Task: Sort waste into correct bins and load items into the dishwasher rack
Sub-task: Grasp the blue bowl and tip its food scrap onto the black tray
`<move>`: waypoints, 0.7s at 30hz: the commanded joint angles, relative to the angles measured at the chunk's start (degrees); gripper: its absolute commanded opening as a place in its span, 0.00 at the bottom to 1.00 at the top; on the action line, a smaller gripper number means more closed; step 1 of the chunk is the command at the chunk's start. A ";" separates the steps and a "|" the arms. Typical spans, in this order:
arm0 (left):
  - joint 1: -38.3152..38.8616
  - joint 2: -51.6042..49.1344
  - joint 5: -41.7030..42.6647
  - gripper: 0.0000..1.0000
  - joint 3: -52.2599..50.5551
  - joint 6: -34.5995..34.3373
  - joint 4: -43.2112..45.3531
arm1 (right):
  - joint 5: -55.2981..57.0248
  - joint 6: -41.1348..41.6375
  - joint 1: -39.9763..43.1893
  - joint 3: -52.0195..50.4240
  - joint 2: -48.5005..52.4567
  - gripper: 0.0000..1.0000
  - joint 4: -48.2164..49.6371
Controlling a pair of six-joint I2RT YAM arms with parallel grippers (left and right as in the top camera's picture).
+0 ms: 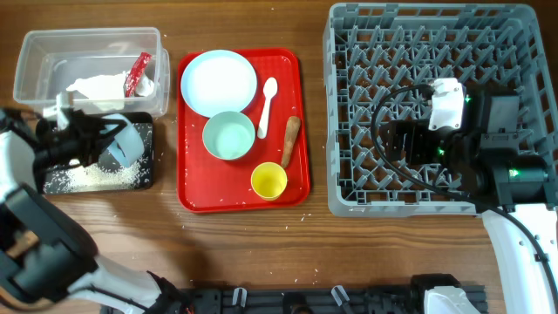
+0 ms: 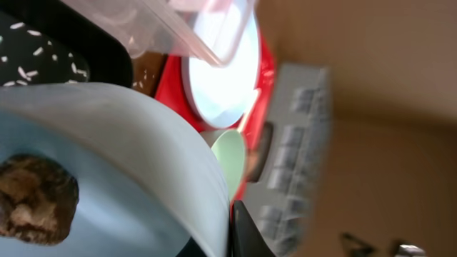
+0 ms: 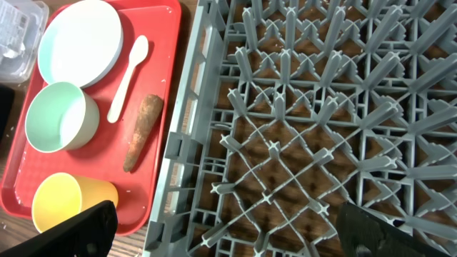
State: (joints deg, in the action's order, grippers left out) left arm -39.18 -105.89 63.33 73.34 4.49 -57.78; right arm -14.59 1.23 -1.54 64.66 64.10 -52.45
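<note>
My left gripper is shut on the rim of a pale blue bowl, held tilted over the black tray, which has white rice grains in it. In the left wrist view the jaw pinches the bowl wall, and a brown lump lies inside the bowl. The clear tub holds a white tissue and a red wrapper. My right gripper is open and empty above the grey rack; it also shows in the right wrist view.
A red serving tray between the bins and the rack holds a plate, a second bowl, a white spoon, a brown stick and a yellow cup. Loose grains lie on the table in front of it.
</note>
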 commanded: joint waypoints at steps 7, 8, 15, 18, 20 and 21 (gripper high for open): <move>-5.35 -11.61 27.06 0.04 -0.02 1.42 2.75 | -0.98 0.44 0.07 0.46 1.29 0.99 -0.17; -5.35 -11.61 27.06 0.04 -0.02 1.03 2.71 | -0.96 0.46 0.07 0.46 1.31 0.99 -0.26; -5.35 -11.54 27.04 0.04 -0.02 -3.50 2.27 | -0.98 0.46 0.07 0.46 1.33 1.00 -0.24; -5.35 -11.54 27.02 0.04 0.63 -4.98 3.08 | -0.98 0.44 0.07 0.46 1.33 0.99 0.09; -5.35 -11.54 26.43 0.04 1.57 -4.87 4.09 | -0.98 0.44 0.07 0.46 1.33 0.99 -0.02; -5.35 -11.43 25.86 0.04 1.90 -4.90 4.24 | -0.98 0.46 0.07 0.46 1.33 0.99 -0.15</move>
State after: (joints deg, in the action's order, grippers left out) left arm -44.38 -117.58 88.42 73.21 0.69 -54.54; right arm -14.61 1.26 -1.56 64.66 65.06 -52.66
